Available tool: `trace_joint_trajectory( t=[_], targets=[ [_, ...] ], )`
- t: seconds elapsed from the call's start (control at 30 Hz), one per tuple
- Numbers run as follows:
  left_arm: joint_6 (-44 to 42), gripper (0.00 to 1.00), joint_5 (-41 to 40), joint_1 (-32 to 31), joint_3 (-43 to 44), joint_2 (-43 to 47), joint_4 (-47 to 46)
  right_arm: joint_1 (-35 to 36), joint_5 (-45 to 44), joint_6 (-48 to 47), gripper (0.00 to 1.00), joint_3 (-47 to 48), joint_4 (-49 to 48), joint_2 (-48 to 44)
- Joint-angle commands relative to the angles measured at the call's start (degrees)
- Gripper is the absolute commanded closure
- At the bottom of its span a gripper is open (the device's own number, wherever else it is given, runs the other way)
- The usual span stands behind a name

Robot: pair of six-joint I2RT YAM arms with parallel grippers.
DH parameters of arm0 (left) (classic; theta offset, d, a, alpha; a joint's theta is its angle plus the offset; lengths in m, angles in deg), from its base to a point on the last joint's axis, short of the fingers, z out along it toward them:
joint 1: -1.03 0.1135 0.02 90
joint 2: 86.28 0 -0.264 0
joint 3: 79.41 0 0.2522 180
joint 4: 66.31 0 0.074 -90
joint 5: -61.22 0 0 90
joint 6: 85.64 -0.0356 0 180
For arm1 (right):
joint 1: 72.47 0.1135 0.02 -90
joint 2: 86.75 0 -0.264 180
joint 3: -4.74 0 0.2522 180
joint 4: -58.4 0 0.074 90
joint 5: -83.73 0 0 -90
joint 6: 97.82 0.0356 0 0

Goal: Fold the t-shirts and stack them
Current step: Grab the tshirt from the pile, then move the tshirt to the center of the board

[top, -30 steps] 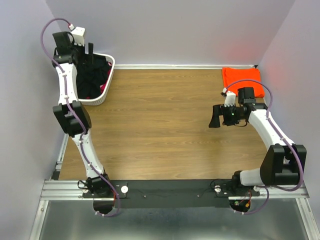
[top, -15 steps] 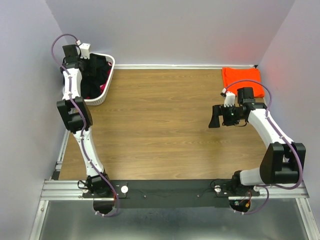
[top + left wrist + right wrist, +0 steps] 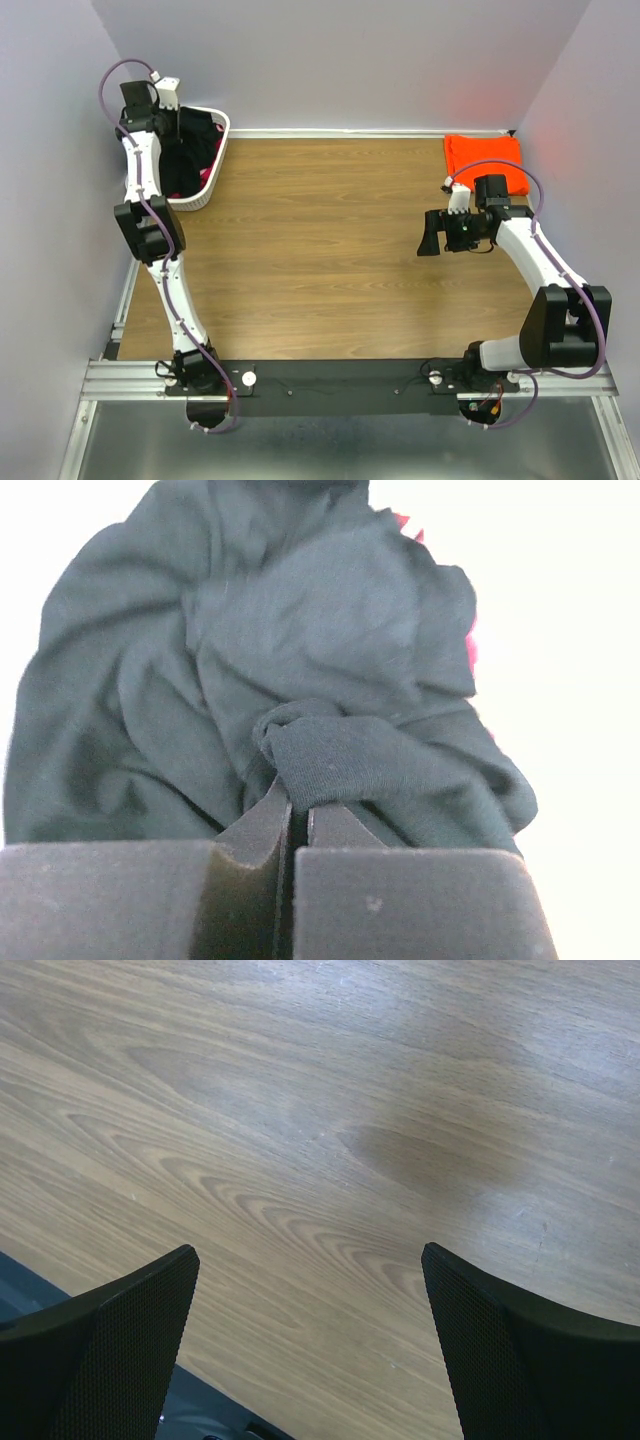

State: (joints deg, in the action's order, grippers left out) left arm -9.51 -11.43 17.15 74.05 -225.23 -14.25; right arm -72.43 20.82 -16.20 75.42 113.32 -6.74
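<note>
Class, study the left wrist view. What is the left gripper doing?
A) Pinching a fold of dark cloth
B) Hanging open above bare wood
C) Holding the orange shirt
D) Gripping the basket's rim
A: the left gripper has its jaws closed together on a bunched fold of the black t-shirt, which lies in the white basket.

On the table point(image 3: 320, 260), the basket point(image 3: 214, 172) stands at the far left corner with the crumpled t-shirt point(image 3: 300, 630) in it, pinched by the left gripper point(image 3: 298, 815), the folded t-shirt point(image 3: 483, 158) lies at the far right corner, and the right gripper point(image 3: 430, 238) hangs above the right side, nearer than this shirt.
</note>
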Motion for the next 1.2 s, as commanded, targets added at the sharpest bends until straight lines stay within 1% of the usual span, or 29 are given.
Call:
trace_joint_trajectory(
  t=[0.0,0.07,0.1,0.13,0.17,0.2,0.23,0.33,0.37,0.4,0.5,0.53,0.6,0.67,0.77,0.83,0.93,0.97,1.03,1.07,1.1,1.13,1.17],
  targets=[
    [0.3,1.0,9.2,-0.1,2.8,9.0,-2.3,-0.1,0.1,0.6,0.0,-0.4,-0.6,-0.5],
    [0.6,1.0,11.5,-1.1,2.9,12.7,-3.8,-0.1,-0.1,0.7,0.0,-0.3,-0.6,-0.8],
    [0.4,1.0,12.9,-1.8,2.8,16.5,-4.8,-0.1,-0.1,0.8,0.0,-0.2,-0.6,-0.9],
    [-0.1,1.0,13.3,-2.7,2.8,18.4,-5.3,-0.1,-0.1,0.8,0.0,-0.2,-0.6,-0.9],
    [-0.7,1.0,13.4,-5.0,2.7,21.8,-6.0,-0.1,-0.2,0.8,0.0,-0.2,-0.6,-1.1],
    [-0.9,1.0,13.5,-6.1,2.7,23.4,-6.2,-0.1,-0.3,0.8,0.0,-0.2,-0.6,-1.2],
    [-1.0,1.0,13.8,-8.7,2.9,25.9,-6.5,-0.1,-0.2,0.7,0.0,-0.1,-0.6,-1.2],
    [-1.3,1.0,13.0,-13.5,3.1,29.4,-7.6,-0.1,-0.5,0.8,0.0,0.0,-0.6,-1.2],
    [-1.3,1.0,11.5,-15.9,2.7,31.9,-8.5,-0.1,-0.7,0.8,0.0,0.3,-0.6,-1.2],
    [-0.6,1.0,11.0,-18.8,2.2,33.2,-11.2,-0.1,-0.7,1.0,0.0,0.4,-0.6,-1.2],
    [0.7,1.0,8.0,-23.1,2.2,37.1,-15.6,-0.1,-1.5,1.2,0.0,0.6,-0.6,-1.3],
    [0.9,1.0,6.8,-25.8,2.7,37.8,-17.8,-0.1,-1.7,1.3,0.0,0.8,-0.6,-1.5],
    [1.4,1.0,5.1,-28.3,3.3,39.5,-20.8,-0.1,-2.1,1.3,0.0,0.7,-0.6,-1.9],
    [2.6,1.0,4.1,-29.3,3.3,40.7,-22.0,-0.1,-2.7,1.4,0.0,0.7,-0.7,-2.2],
    [3.3,1.0,5.3,-30.6,2.3,41.5,-22.1,-0.1,-3.4,1.4,0.0,0.9,-0.7,-2.7],
    [3.8,1.0,6.9,-31.1,-0.6,43.0,-22.1,-0.1,-3.7,1.5,0.0,1.3,-0.7,-2.9],
    [4.6,1.0,10.1,-31.3,-7.9,45.6,-21.3,-0.1,-4.1,1.7,0.0,1.8,-0.7,-3.8],
    [4.6,1.0,10.7,-31.3,-13.3,47.4,-20.7,-0.1,-4.0,1.8,0.0,1.9,-0.7,-4.2],
    [5.4,1.0,10.9,-31.1,-20.4,49.6,-19.8,-0.2,-4.2,1.6,0.0,1.7,-0.7,-4.3],
    [5.6,1.0,12.2,-31.1,-28.8,52.1,-19.7,-0.3,-4.2,1.6,0.0,1.5,-0.7,-4.3],
    [5.0,1.0,13.2,-31.0,-33.3,53.4,-19.4,-0.3,-4.2,1.5,0.0,1.4,-0.7,-4.3],
    [4.3,1.0,15.9,-30.7,-42.7,55.8,-19.8,-0.3,-4.0,1.3,0.0,1.5,-0.7,-4.2],
    [3.9,1.0,16.9,-30.7,-47.3,56.9,-19.8,-0.3,-3.8,1.3,0.0,1.4,-0.6,-4.2]
  ],
)
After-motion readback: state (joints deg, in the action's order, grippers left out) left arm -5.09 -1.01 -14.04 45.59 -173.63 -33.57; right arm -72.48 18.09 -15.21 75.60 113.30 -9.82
